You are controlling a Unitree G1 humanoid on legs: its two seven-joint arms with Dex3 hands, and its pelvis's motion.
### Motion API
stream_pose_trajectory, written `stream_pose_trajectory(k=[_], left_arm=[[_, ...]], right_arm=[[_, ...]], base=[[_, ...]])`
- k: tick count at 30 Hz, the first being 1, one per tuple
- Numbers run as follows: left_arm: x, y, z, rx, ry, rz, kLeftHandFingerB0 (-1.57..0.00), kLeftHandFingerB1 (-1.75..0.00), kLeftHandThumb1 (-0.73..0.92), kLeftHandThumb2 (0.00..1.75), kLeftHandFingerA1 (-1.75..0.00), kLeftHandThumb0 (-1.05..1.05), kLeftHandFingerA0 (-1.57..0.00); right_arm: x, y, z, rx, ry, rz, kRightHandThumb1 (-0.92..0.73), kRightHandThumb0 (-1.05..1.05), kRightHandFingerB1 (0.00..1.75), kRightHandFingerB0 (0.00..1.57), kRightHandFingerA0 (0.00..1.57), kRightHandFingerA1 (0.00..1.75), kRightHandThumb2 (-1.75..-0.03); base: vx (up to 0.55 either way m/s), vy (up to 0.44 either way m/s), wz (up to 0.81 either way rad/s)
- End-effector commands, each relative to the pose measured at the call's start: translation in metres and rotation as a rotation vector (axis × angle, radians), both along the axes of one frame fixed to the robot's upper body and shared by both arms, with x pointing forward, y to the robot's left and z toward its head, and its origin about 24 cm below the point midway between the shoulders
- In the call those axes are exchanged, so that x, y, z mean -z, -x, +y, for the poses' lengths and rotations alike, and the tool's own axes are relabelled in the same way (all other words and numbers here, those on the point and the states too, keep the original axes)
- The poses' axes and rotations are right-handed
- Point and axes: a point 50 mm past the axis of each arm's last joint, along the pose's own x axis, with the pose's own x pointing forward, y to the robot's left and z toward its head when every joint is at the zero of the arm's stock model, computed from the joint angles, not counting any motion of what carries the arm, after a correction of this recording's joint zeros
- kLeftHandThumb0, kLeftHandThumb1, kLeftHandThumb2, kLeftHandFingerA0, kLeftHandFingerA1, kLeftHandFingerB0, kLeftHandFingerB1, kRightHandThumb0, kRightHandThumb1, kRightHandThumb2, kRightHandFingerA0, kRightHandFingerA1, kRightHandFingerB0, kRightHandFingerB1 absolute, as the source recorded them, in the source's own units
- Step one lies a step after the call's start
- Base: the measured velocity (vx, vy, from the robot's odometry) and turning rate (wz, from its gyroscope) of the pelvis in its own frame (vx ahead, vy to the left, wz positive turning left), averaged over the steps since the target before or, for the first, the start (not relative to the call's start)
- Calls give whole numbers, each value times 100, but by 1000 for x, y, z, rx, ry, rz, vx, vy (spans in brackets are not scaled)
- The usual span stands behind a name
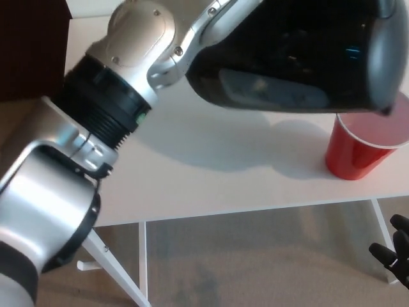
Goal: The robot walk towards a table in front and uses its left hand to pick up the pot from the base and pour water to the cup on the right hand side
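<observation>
White table [211, 185], tipped pot [300, 54] above red cup [358, 150]

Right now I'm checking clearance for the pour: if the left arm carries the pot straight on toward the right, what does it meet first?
Probably the red cup: the pot's front edge already hangs over its rim, though the height gap is unclear.
</observation>
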Motion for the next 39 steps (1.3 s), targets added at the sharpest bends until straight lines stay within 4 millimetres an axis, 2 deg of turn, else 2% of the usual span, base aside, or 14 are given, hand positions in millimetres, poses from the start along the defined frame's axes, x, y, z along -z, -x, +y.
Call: stream_pose_trajectory(k=[1,3,4,7,10,11,14,17,19,21,22,23,37,39], left_arm=[[-15,-16,35,-48,528,447,-72,-140,80,70,-171,-9,-79],[-10,-20,45,-26,650,564,-72,-140,80,70,-171,-9,-79],[-2,-25,56,6,751,641,-78,-114,77,76,-150,-14,-84],[25,-38,91,79,1113,892,-77,-122,75,78,-157,-11,-81],[27,-38,94,84,1143,914,-77,-122,75,78,-157,-11,-81],[33,-40,102,97,1219,958,-69,-129,75,81,-167,-8,-74],[53,-44,125,124,1419,1058,-66,-131,74,82,-170,-8,-70],[55,-44,127,127,1432,1066,-66,-131,74,82,-170,-8,-70],[78,-45,146,128,1582,1113,-67,-134,75,83,-171,-8,-72],[83,-45,152,136,1637,1130,-65,-136,76,82,-171,-7,-71],[93,-47,160,131,1702,1135,-74,-136,66,95,-173,-5,-76],[97,-48,164,129,1731,1138,-74,-136,66,95,-173,-5,-76],[143,-37,163,63,1799,1222,-66,-139,72,85,-174,-4,-69],[150,-36,161,64,1806,1243,-67,-135,72,86,-174,-4,-68]], right_arm=[[0,4,-5,25,-4,-1,-54,-46,66,53,44,90,-61],[1,6,-5,30,-11,2,-54,-46,66,53,44,90,-61],[1,7,-5,24,-10,4,-57,-46,64,48,40,86,-63],[2,10,-5,19,4,11,-58,-45,63,50,47,87,-60],[3,10,-5,20,4,13,-58,-45,63,50,47,87,-60],[3,11,-5,16,2,11,-58,-44,62,47,48,89,-61],[3,13,-5,-8,20,10,-60,-48,59,48,45,88,-61],[3,13,-5,-10,22,10,-60,-48,59,48,45,88,-61],[4,15,-4,-4,15,19,-57,-47,58,47,45,85,-61],[4,15,-4,-4,25,21,-58,-47,56,47,46,84,-59],[4,15,-4,-2,18,22,-59,-43,56,44,46,86,-59],[5,15,-4,-1,14,21,-59,-43,56,44,46,86,-59],[5,13,0,4,12,20,-56,-46,60,49,43,84,-62],[5,13,1,2,18,18,-57,-46,60,50,49,87,-59]], base=[[0,0,0],[0,0,0],[0,0,0],[0,0,0],[0,0,0],[0,0,0],[0,0,0],[0,0,0],[0,0,0],[0,0,0],[0,0,0],[0,0,0],[0,0,0],[0,0,0]])
